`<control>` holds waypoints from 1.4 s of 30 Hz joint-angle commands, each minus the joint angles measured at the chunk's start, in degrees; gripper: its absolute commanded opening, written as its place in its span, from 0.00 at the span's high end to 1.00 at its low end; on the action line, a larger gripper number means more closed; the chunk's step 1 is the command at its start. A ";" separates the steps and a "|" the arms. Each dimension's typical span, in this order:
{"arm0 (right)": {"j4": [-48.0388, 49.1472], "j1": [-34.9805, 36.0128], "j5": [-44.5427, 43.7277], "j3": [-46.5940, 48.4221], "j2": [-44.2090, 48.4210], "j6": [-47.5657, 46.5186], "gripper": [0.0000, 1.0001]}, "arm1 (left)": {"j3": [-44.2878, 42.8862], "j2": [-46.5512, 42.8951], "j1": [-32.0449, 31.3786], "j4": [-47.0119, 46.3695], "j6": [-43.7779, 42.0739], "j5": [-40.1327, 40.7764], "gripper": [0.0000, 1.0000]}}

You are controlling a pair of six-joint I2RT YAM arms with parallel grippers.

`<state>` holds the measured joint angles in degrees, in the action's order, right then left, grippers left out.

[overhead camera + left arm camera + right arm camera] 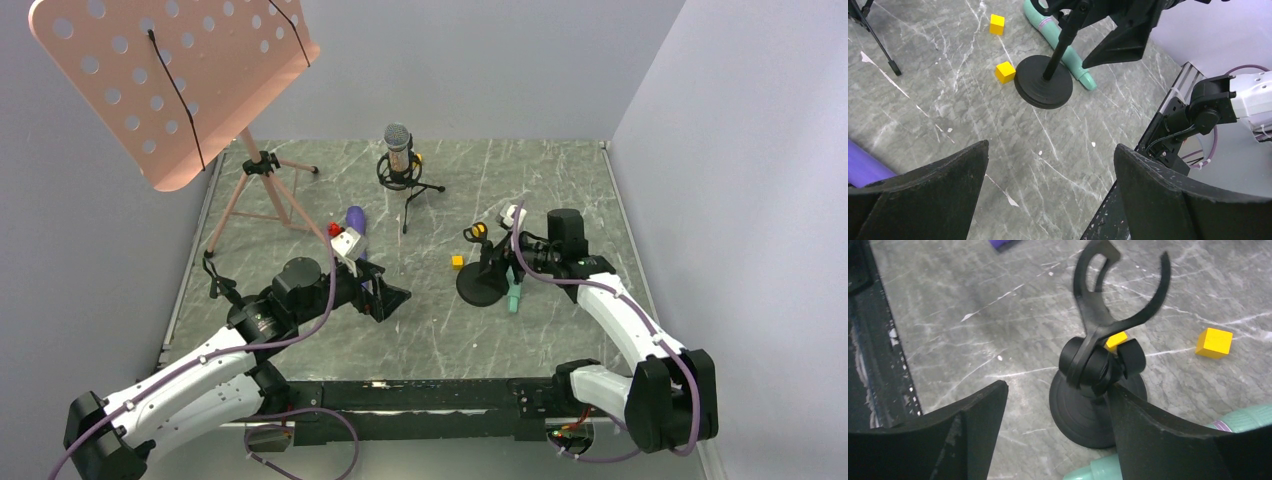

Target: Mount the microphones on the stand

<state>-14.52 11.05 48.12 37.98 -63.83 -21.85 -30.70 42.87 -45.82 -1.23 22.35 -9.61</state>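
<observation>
A small black desk stand with a round base (pixel 478 288) and an empty forked clip (pixel 1118 295) stands right of centre. The mint green microphone (pixel 515 296) lies flat against the base's right side; it also shows in the left wrist view (pixel 1063 45) and in the right wrist view (pixel 1248 420). The purple microphone (pixel 356 217) lies behind my left wrist. The silver-pink microphone (pixel 398 148) with a grey mesh head sits upright in a tripod stand (pixel 405 182) at the back. My right gripper (pixel 1058 386) is open, with one finger beside the clip's swivel joint. My left gripper (pixel 1051 145) is open and empty over bare table.
Two small yellow cubes (pixel 1005 72) (pixel 996 24) lie behind the round base. A pink perforated music stand (pixel 170 80) on a tripod rises at the back left. The black mounting rail (pixel 420 395) runs along the table's near edge.
</observation>
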 commanded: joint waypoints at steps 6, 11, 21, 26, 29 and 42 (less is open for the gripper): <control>8.95 2.74 -10.52 -0.32 -2.01 9.00 0.51 | 0.73 -2.09 0.08 -1.53 0.95 1.51 0.01; 8.32 2.82 -12.14 0.23 -1.52 8.02 0.83 | 0.39 -1.68 0.20 -1.43 0.77 1.61 0.01; -6.40 2.62 2.34 5.07 -1.06 -16.49 0.92 | -0.33 -1.51 0.12 1.14 -0.79 1.78 0.01; -21.59 1.44 11.55 8.23 -2.44 -36.53 0.92 | 0.25 -1.40 0.16 2.24 -0.35 2.19 0.01; -28.69 1.08 13.35 9.64 -3.86 -43.48 0.92 | 0.99 -1.14 0.12 0.89 0.25 1.64 0.01; -13.68 -0.83 6.36 4.56 2.48 -13.81 0.28 | 0.44 -0.16 0.11 -1.05 0.09 0.88 0.01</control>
<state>-33.95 10.26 53.67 42.46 -63.77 -47.13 -29.91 42.85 -45.82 0.64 22.17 -8.14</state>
